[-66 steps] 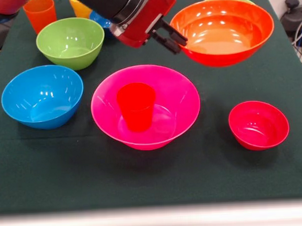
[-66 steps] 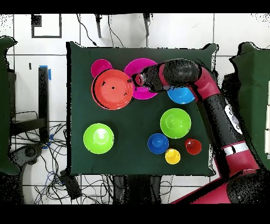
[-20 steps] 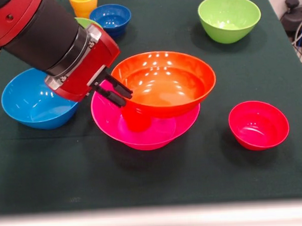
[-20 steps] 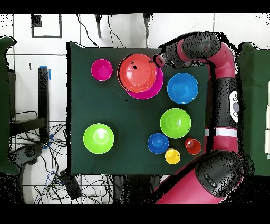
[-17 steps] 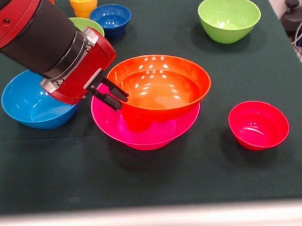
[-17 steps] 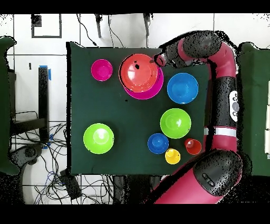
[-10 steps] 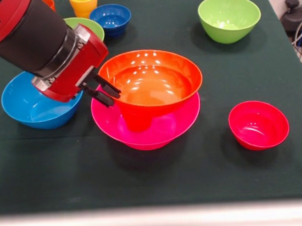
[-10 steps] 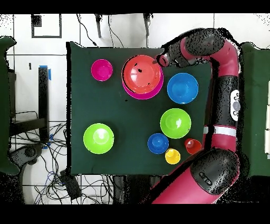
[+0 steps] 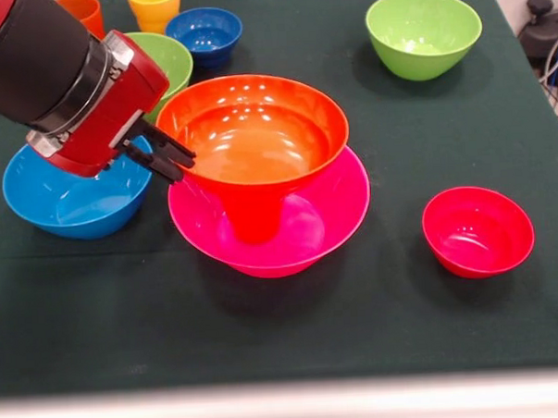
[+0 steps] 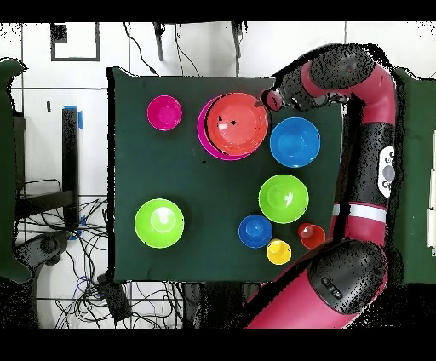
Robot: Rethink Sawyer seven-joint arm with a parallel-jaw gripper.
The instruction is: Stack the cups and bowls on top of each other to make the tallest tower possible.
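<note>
Jaws clenched on the orange bowl's (image 9: 253, 131) rim, bowl mouth-up over the red cup (image 9: 253, 215).

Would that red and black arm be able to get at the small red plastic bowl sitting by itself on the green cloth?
Probably yes. The small red plastic bowl stands alone on open cloth with nothing over it. The gripper is shut on the rim of the orange bowl, though, so it would have to let go first.

Arm (image 9: 41, 62) angled low; gripper (image 9: 166, 157) fingers closed.
</note>
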